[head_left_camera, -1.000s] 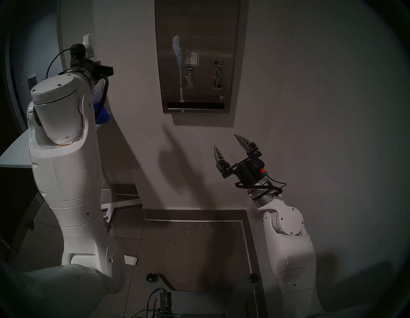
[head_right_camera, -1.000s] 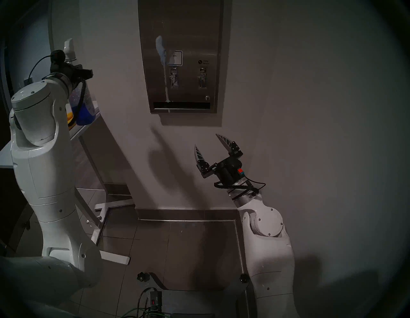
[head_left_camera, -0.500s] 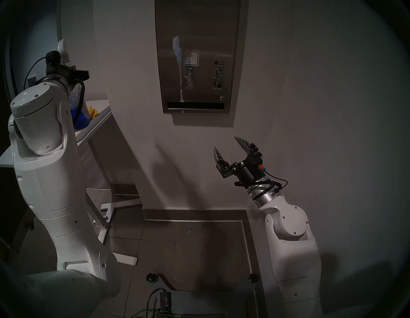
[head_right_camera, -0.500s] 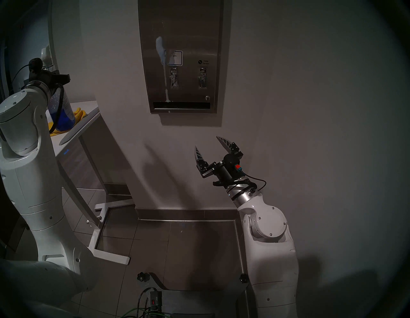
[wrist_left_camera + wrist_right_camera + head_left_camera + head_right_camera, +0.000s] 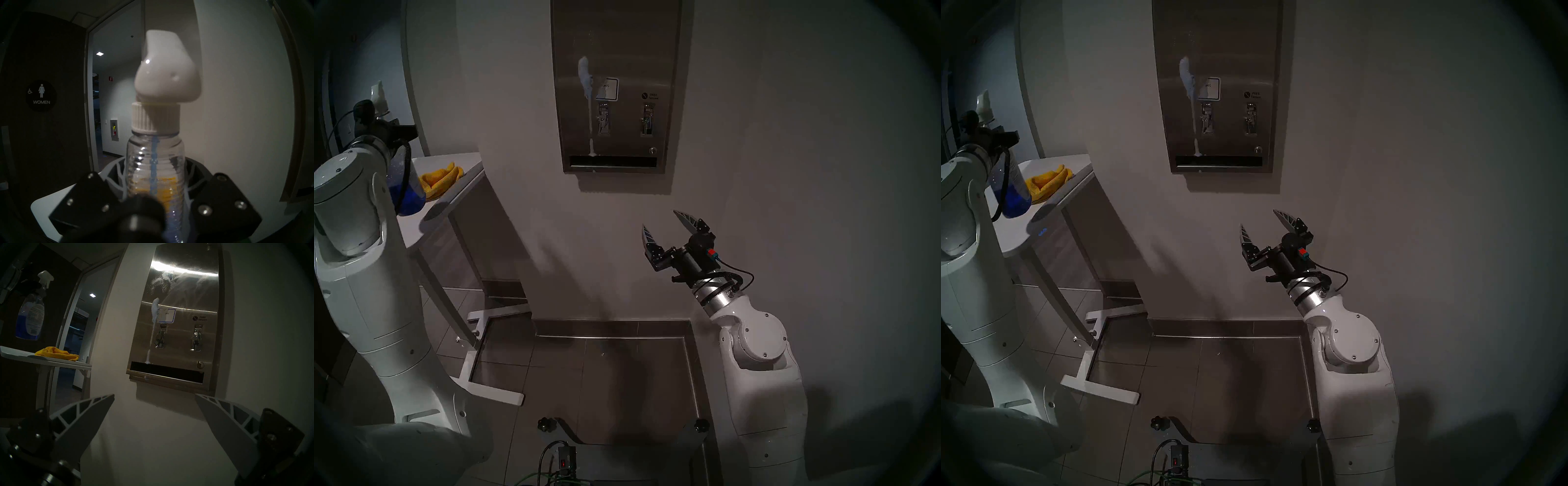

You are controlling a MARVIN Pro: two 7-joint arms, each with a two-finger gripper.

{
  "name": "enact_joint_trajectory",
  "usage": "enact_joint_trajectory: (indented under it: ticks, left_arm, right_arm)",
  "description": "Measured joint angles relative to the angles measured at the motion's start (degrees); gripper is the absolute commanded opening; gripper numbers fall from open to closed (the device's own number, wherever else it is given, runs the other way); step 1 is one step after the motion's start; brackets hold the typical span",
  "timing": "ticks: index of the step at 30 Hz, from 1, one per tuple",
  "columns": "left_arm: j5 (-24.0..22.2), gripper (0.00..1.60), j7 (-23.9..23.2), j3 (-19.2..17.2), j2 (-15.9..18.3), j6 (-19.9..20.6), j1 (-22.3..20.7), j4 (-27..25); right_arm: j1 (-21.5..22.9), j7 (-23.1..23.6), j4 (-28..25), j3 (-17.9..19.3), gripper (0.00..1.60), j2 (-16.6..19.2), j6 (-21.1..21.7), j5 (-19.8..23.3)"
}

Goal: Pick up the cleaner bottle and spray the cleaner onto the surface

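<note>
Compared with a second ago, the left arm has swung away from the wall dispenser toward the left edge of the head views, carrying the cleaner bottle (image 5: 410, 190) with it and uncovering a yellow cloth (image 5: 441, 180) that lies on the white side table (image 5: 415, 230). The right arm has hardly shifted.

The left gripper (image 5: 153, 183) is clamped around the clear ribbed neck of the bottle, just below the white screw collar, so the bottle hangs upright with its blue liquid settled at the bottom and its white trigger nozzle on top. Gripping high on the neck probably keeps the trigger head clear and the weight hanging steadily below. The bottle is in the air above the near part of the table, close beside the cloth, not resting on anything.

The stainless dispenser front (image 5: 636, 61) is fixed to the pale wall, well apart from the bottle. White foam of the cleaner (image 5: 585, 76) sits left of the blue-bordered sticker and has run down in a thin streak to the dark slot at the bottom, so the spraying looks already done; the bottle seems headed back to the table.

The right gripper (image 5: 660, 222) is low, in front of the wall below the dispenser, its two fingers spread wide and empty, pointing up toward the dispenser
</note>
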Motion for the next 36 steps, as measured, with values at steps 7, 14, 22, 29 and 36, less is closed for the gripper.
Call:
enact_joint_trajectory:
  ticks: [7, 14, 22, 29, 36]
  left_arm:
    - [-0.9, 0.00, -0.7, -1.7, 0.1, -1.9, 0.4, 3.8]
    - [-1.2, 0.00, -0.7, -2.5, 0.2, -3.7, 0.3, 7.7]
    - [-0.5, 0.00, 0.5, -3.5, 1.1, -5.1, 0.0, 10.0]
    - [-0.2, 0.00, 0.9, -4.2, 2.1, -6.1, -0.3, 11.5]
    - [-0.7, 0.00, 0.3, -4.5, 2.4, -6.5, -0.6, 12.2]
  right_arm:
    - [-0.1, -0.5, -0.4, -0.2, 1.60, 0.0, 0.4, -0.3]
    - [-0.2, -0.8, -0.5, -0.2, 1.60, 0.0, 0.4, -0.2]
    - [-0.2, -0.9, -0.5, -0.3, 1.60, 0.0, 0.3, -0.1]
    - [-0.3, -1.0, -0.5, -0.3, 1.60, 0.0, 0.3, 0.0]
    - [-0.3, -1.0, -0.5, -0.3, 1.60, 0.0, 0.3, 0.0]
